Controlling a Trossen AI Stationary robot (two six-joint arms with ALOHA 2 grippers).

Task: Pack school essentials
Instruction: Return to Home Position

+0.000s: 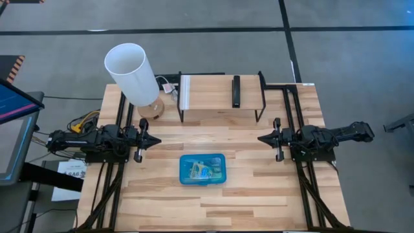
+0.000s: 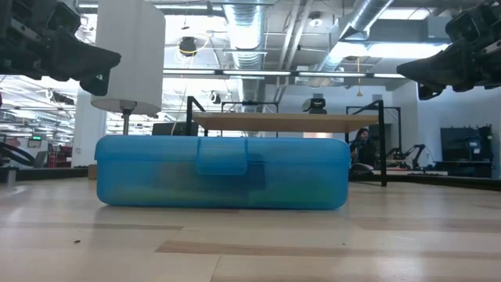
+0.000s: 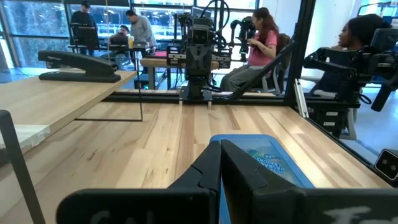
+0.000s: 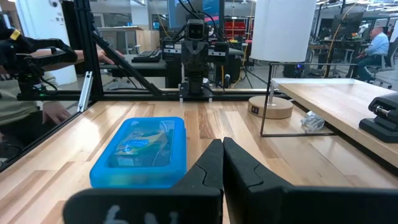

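A blue translucent plastic case (image 1: pixel 202 169) lies closed and flat on the table near its front middle; it also shows in the low view (image 2: pixel 222 171). Through its lid (image 4: pixel 144 144) I see green-yellow stationery inside, blurred. My left gripper (image 1: pixel 157 139) is shut and empty, above the table to the case's left and farther back. My right gripper (image 1: pixel 261 138) is shut and empty, to the case's right and farther back. The fingertips point at each other across the table (image 1: pixel 213 133).
A wooden shelf on a black wire frame (image 1: pixel 220 96) stands at the back, with a black bar-shaped object (image 1: pixel 237 90) on it. A white-shaded lamp (image 1: pixel 133 74) stands at the back left. People sit beyond the table in the room.
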